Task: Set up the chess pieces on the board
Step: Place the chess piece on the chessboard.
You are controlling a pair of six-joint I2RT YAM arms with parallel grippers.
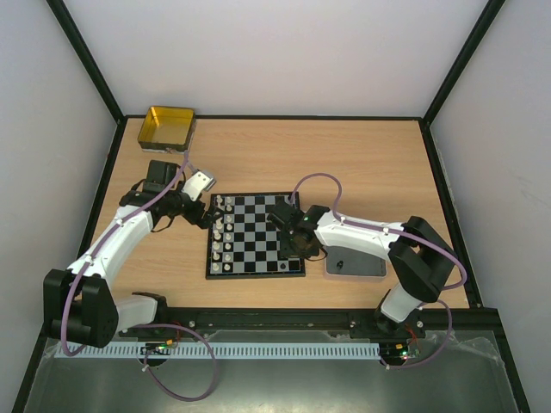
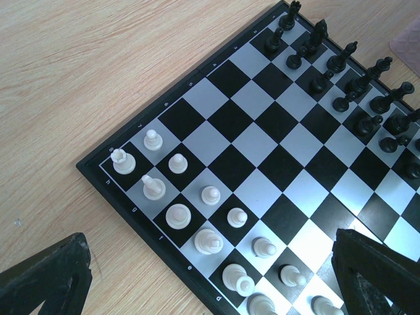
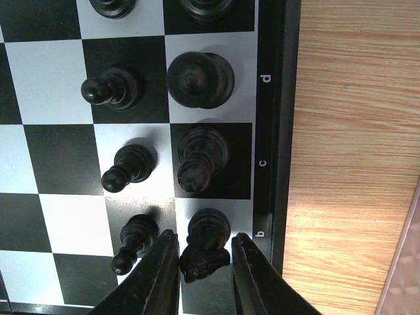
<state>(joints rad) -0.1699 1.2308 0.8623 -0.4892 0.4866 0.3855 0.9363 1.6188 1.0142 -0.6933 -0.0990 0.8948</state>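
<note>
The board [image 1: 254, 234] lies mid-table. Whitish chess pieces [image 1: 222, 237] stand in two columns along its left side, and also show in the left wrist view [image 2: 177, 215]. Black pieces [image 2: 354, 85] stand along the far side, partly hidden under my right arm in the top view. My left gripper [image 1: 205, 215] hangs open and empty over the board's left edge [image 2: 207, 266]. My right gripper [image 1: 288, 232] has its fingers close on both sides of a black knight [image 3: 207, 246], which stands on the b square in the edge row [image 3: 205, 262].
A yellow tin [image 1: 166, 126] stands at the back left corner. A plain dark grey tray [image 1: 357, 262] lies right of the board under my right arm. Its edge shows in the right wrist view [image 3: 412, 262]. Bare wood surrounds the board.
</note>
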